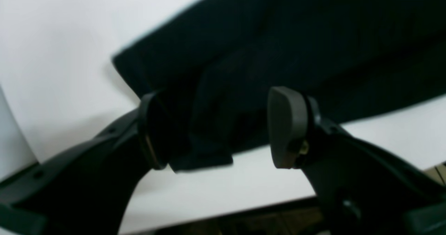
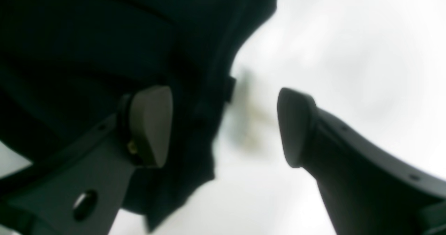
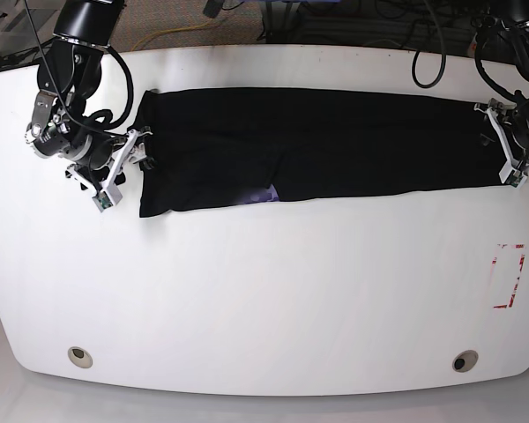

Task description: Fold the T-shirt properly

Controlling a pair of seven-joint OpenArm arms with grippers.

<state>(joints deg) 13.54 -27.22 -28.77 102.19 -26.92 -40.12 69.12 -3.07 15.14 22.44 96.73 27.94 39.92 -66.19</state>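
One black soft cloth T-shirt (image 3: pixel 317 145), folded into a long band, on one white table (image 3: pixel 264 300). Two grippers: left gripper (image 1: pixel 216 130) spread, straddling a shirt corner; right gripper (image 2: pixel 224 127) spread at the opposite edge.

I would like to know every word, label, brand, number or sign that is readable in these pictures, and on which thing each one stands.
No text can be read in any view.
T-shirt: only a small purple-blue sliver of its print shows at the folded edge; no letters are visible.
Table: a red-and-white rectangular mark near the edge; it carries no legible characters.
Both wrist views are blurred and show no writing.
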